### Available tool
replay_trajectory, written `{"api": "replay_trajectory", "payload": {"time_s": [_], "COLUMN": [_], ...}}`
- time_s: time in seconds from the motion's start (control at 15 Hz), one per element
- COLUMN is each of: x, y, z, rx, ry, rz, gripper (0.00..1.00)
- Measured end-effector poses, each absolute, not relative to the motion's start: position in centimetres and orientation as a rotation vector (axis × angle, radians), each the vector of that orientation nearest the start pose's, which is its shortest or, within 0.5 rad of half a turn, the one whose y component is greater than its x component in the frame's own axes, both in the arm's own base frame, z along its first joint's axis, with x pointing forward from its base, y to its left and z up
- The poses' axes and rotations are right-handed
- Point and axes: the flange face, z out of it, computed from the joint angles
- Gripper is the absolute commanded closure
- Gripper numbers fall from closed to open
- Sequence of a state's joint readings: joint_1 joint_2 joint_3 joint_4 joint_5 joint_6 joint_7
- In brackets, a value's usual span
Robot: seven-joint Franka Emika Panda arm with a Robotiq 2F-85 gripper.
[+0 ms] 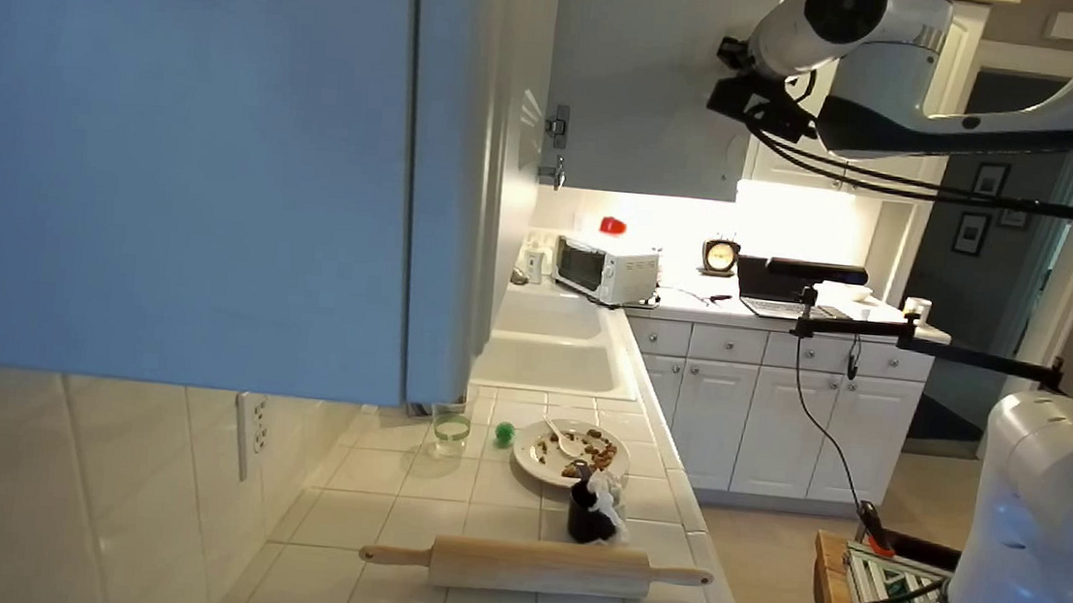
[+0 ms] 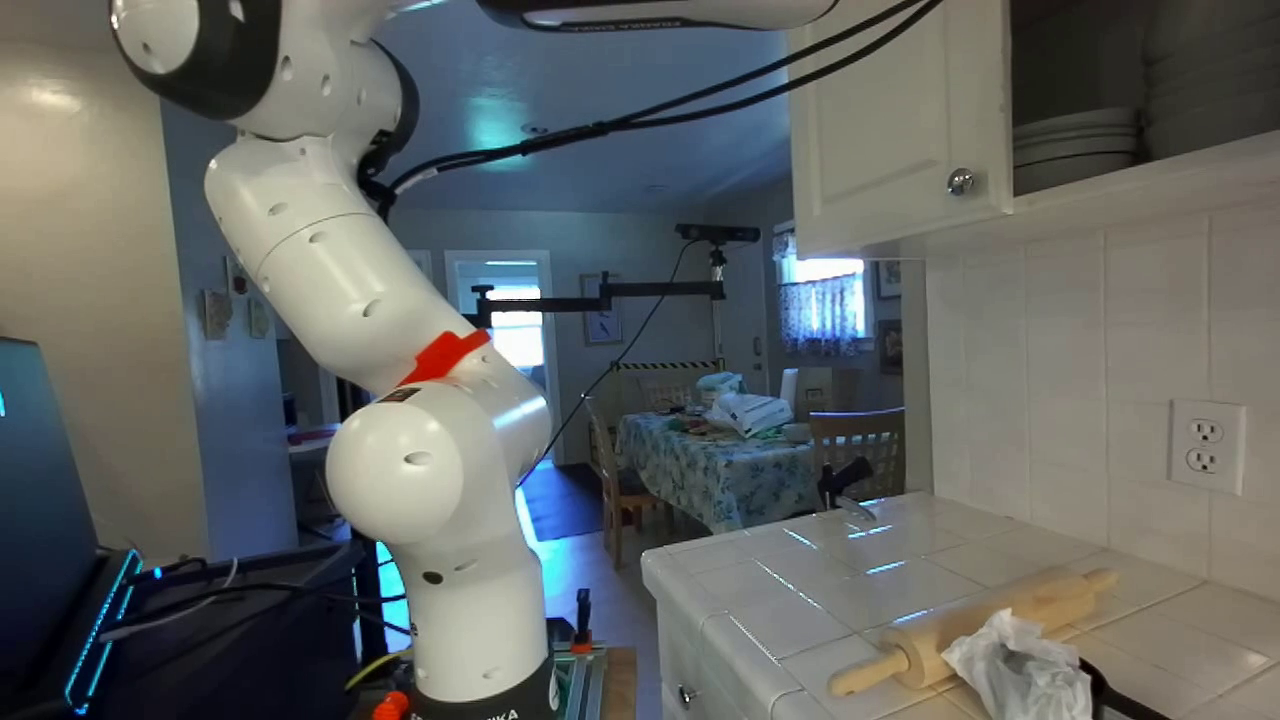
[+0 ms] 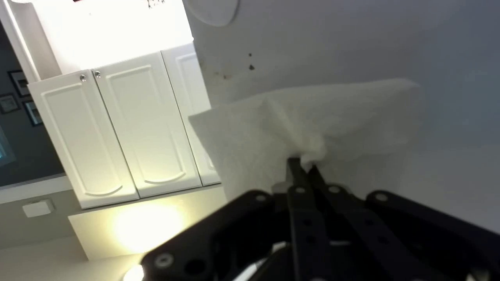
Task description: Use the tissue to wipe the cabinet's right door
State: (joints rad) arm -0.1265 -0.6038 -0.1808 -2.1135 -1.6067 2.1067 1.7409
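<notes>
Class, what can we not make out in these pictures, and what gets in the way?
In an exterior view: top of the cabinet's right door, cut off by the top edge.
Wrist view: part of the tissue, hidden by the gripper.
Wrist view: dark specks, too small to identify.
Wrist view: pale rounded shape, cut off by the top edge.
In an exterior view: round dial, too small to read.

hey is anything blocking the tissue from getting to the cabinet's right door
Nothing visible is. In the wrist view, the tissue, pinched in the gripper, spreads directly in front of the cabinet's right door; whether they touch, I can't tell.
</notes>
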Motion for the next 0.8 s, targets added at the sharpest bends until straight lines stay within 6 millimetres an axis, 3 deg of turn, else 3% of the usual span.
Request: {"api": "replay_trajectory", "payload": {"time_s": [0.2, 0.8], "x": [37.5, 44.5], "y": [-18.2, -13.8], "z": [74.2, 71.4], "rx": [1.36, 1.654], "ry": [-1.269, -0.992], "rz": [1.572, 1.662], "gripper": [1.0, 1.0]}}
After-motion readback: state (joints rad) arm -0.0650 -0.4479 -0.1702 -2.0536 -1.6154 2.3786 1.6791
